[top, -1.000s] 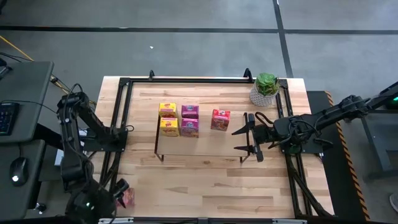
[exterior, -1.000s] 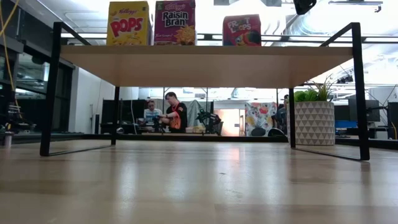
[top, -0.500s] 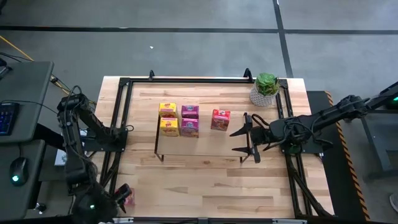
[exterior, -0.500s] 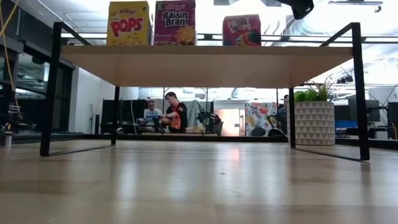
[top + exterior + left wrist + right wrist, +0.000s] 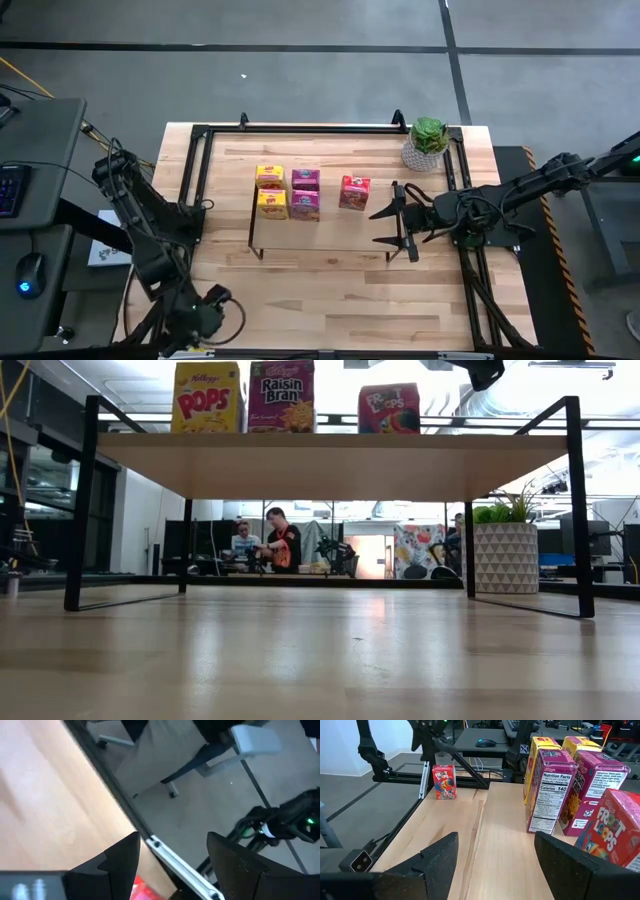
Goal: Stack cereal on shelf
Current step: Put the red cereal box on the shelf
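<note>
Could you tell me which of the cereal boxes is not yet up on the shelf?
The second red box, standing on the table's near-left corner by the left gripper; the other five sit on the shelf.

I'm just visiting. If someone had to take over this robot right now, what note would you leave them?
Right gripper: open, empty, above the right end of the shelf.
Left gripper: at the front-left corner of the table, over the last red box; grip unclear.
Done: two yellow boxes, two magenta boxes and the first red box stand on the shelf.
Left: get the last red box onto the shelf, probably beside the first red box.
</note>
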Motion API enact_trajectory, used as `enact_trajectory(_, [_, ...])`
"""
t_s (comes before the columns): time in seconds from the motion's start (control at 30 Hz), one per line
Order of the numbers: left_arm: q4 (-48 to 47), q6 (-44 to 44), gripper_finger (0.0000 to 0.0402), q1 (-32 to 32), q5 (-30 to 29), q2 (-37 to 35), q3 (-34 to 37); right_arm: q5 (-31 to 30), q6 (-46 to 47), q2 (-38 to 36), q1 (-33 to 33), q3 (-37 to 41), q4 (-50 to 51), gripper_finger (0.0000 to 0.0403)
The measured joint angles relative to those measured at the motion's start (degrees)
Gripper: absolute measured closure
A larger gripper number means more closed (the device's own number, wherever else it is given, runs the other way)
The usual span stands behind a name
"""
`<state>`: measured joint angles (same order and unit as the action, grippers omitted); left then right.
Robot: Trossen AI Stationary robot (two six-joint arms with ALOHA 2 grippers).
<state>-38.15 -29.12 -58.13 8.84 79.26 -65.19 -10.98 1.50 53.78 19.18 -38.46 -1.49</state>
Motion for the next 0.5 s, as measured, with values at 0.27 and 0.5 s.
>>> enact_trajectory(0.27, [4.92, -13.51, 0.0181, -4.26, -0.76, 5.60, 0.00, 0.05, 0.28, 0.00, 0.00, 0.00, 0.36, 0.0147])
enact_trajectory(0.5, [4.76, -37.17, 0.0181, -6.61, -0.47, 7.87, 0.00, 0.09, 1.09, -0.02, 0.00, 0.00, 0.36, 0.0147])
